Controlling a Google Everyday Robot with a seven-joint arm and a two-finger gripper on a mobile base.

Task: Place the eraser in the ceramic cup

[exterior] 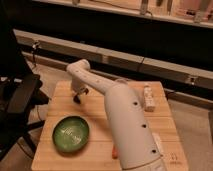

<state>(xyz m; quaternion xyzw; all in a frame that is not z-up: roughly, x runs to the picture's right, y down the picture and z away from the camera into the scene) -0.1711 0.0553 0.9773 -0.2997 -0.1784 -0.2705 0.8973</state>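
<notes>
My gripper (80, 95) hangs from the bent white arm (125, 125) over the far left part of the wooden table (55, 100), just above the surface. Something small and dark sits at its tip; I cannot tell whether that is the black eraser or part of the gripper. No eraser lies in plain sight on the table. A pale rounded rim (121, 80) shows just behind the arm at the table's far edge; it may be the ceramic cup, mostly hidden by the arm.
A green ribbed bowl (71, 133) stands at the front left. A pale grey-white block (148, 97) lies at the far right. A red-orange stick (115, 150) pokes out by the arm's base. A black chair (20, 102) stands left of the table.
</notes>
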